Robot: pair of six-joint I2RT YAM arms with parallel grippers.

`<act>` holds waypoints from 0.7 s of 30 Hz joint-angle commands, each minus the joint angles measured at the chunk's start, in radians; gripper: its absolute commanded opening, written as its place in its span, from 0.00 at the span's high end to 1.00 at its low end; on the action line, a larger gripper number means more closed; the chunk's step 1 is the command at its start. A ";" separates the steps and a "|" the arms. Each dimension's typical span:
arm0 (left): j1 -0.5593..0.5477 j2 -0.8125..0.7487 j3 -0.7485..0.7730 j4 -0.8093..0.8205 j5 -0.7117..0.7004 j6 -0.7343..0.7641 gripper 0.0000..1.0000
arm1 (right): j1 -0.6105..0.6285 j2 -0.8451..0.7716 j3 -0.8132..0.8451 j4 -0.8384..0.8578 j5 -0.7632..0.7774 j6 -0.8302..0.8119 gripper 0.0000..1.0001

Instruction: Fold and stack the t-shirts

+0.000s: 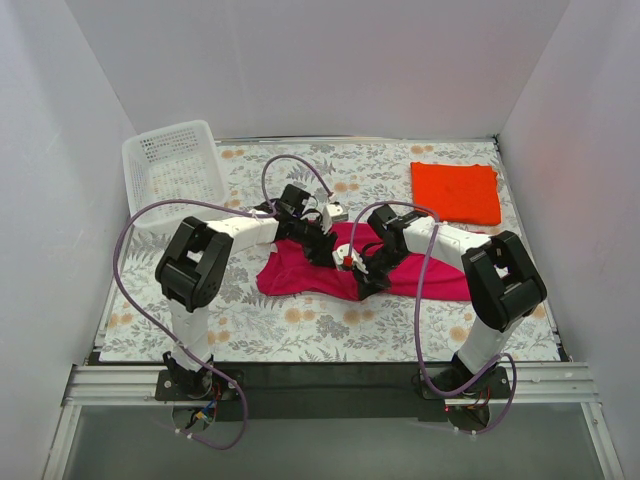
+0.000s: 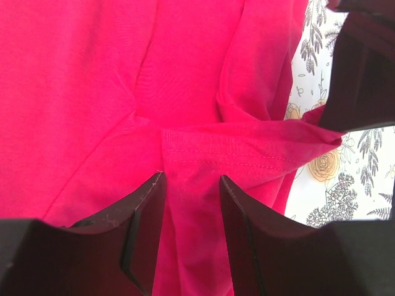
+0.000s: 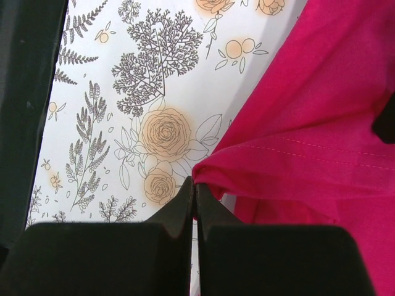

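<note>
The magenta-pink t-shirt (image 1: 300,275) lies crumpled at the middle of the table. It fills the left wrist view (image 2: 92,92). The orange-red t-shirt (image 1: 455,192) lies folded flat at the back right. My left gripper (image 1: 322,248) is over the pink shirt's upper middle. It is open (image 2: 191,188), and a fold of pink cloth runs between its fingers (image 2: 145,216). My right gripper (image 1: 358,268) is close beside it, shut (image 3: 194,185) on a stitched hem corner of the pink shirt (image 3: 308,123), which is pulled taut. The right gripper's fingers also show in the left wrist view (image 2: 364,68).
A white perforated basket (image 1: 172,170) stands at the back left corner. The table has a floral cloth (image 1: 330,335), and white walls close it in on three sides. The two arms' cables loop over the middle of the table.
</note>
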 commanded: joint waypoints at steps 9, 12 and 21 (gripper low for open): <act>-0.018 -0.014 0.018 -0.005 0.034 0.002 0.83 | 0.003 0.014 0.004 0.004 -0.036 -0.001 0.99; -0.018 -0.026 0.013 -0.011 0.038 0.008 0.94 | 0.003 0.014 0.006 0.004 -0.041 0.000 0.99; -0.020 -0.104 -0.011 -0.006 -0.015 0.013 1.00 | 0.003 -0.001 0.012 0.004 -0.042 0.006 0.99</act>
